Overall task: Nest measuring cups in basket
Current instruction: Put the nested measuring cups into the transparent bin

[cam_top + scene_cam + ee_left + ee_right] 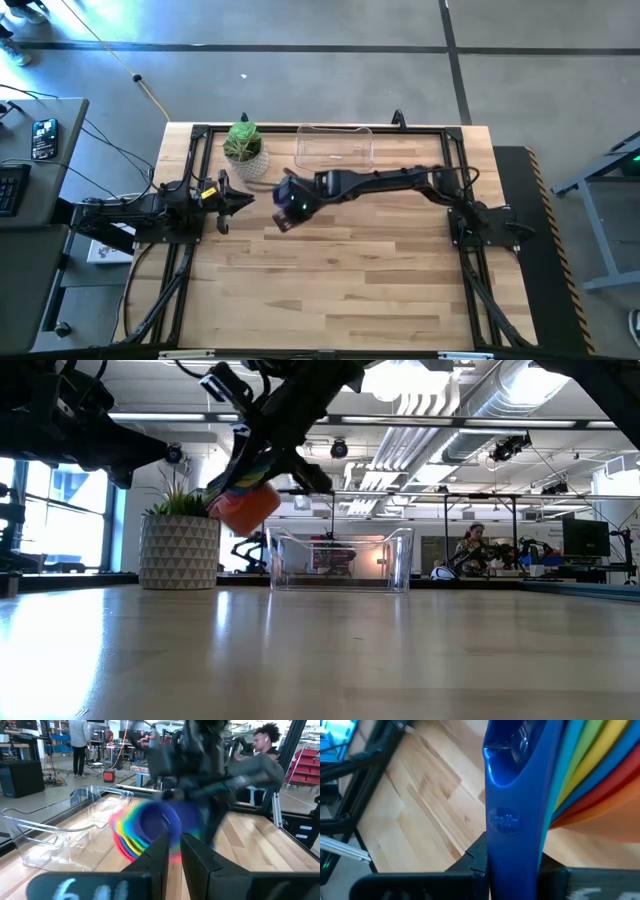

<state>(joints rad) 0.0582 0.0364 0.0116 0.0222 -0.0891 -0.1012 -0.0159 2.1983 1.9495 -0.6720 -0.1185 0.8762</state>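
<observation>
while the right gripper (287, 207) grips nested measuring cups (243, 500), basket (335, 145) sits near.

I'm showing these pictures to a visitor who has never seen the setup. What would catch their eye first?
Probably the rainbow stack of measuring cups, held above the wooden table by the right gripper near the table's middle. Just behind it stands the clear basket, with nothing visible inside, beside a potted plant at the far edge. The left gripper waits close by, pointing at the stack.

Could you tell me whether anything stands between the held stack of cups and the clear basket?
Nothing visible does. The right gripper holds the nested measuring cups above bare table just short of the basket; the potted plant stands off to the side.
</observation>
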